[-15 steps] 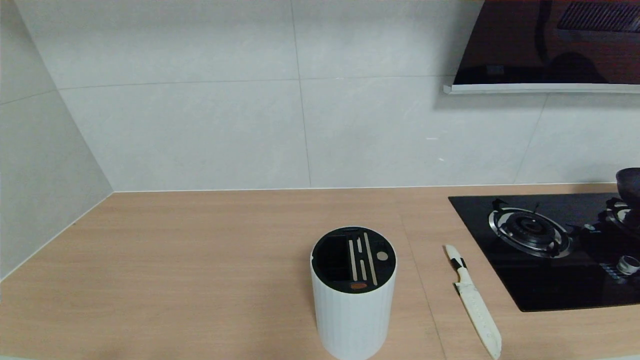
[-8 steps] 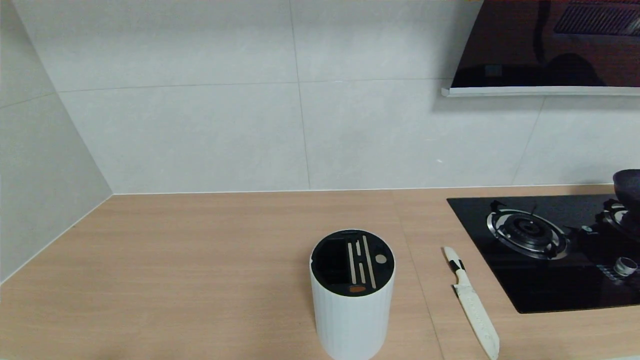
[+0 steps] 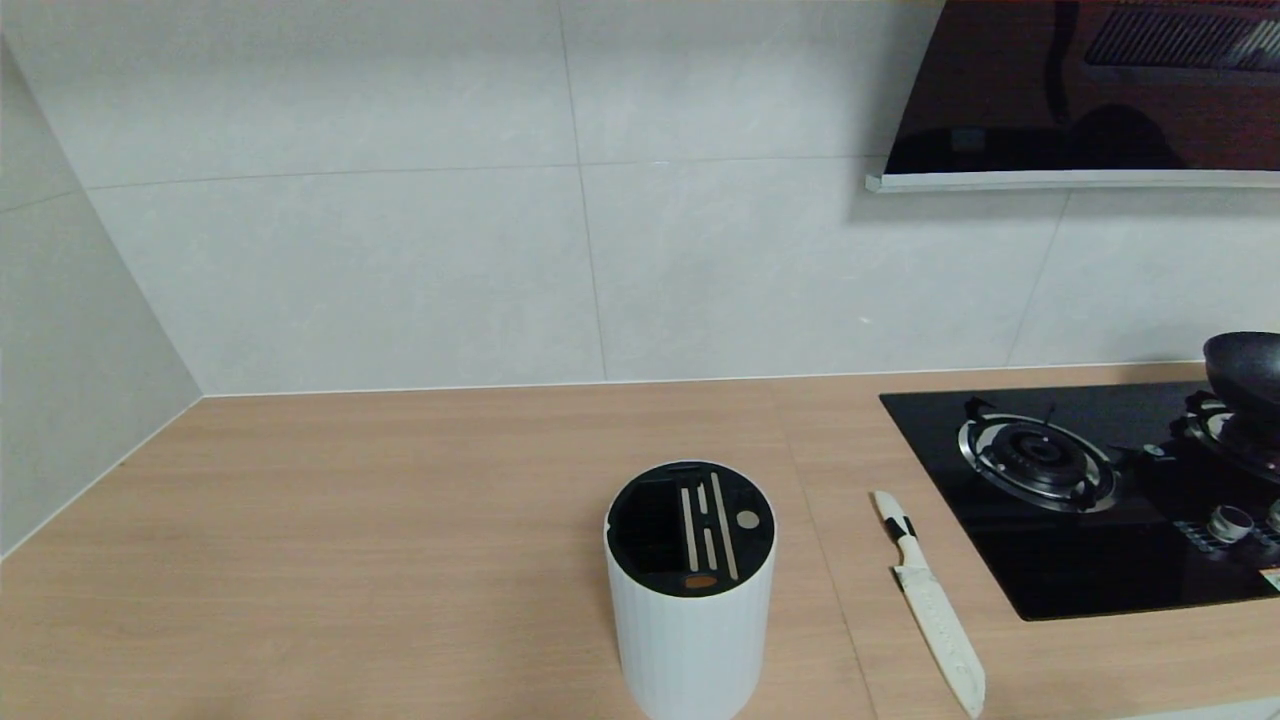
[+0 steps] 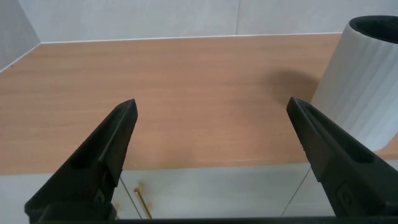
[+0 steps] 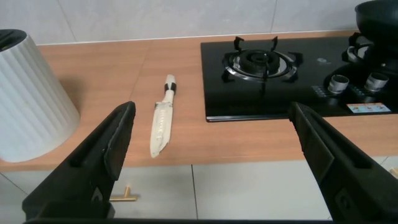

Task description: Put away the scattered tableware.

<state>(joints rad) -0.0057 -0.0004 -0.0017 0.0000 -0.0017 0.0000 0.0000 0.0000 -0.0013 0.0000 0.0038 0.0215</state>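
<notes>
A cream-white knife (image 3: 928, 598) with a black band on its handle lies flat on the wooden counter, between the holder and the stove; it also appears as the knife (image 5: 163, 116) in the right wrist view. A white ribbed cylindrical knife holder (image 3: 690, 605) with a black slotted top stands upright to the knife's left, seen too as the holder (image 4: 365, 78) and the holder (image 5: 28, 96). My left gripper (image 4: 211, 121) hangs open in front of the counter edge, left of the holder. My right gripper (image 5: 211, 124) is open, held before the counter edge near the knife, with nothing between its fingers.
A black gas stove (image 3: 1090, 490) with burners and knobs fills the counter's right side, with a dark pan (image 3: 1245, 365) on the far burner. A range hood (image 3: 1080, 90) hangs above. Tiled walls close the back and left. Bare counter (image 3: 350, 520) stretches left of the holder.
The whole head picture has shifted slightly left, so the camera moved. The knife and the holder keep their places on the counter.
</notes>
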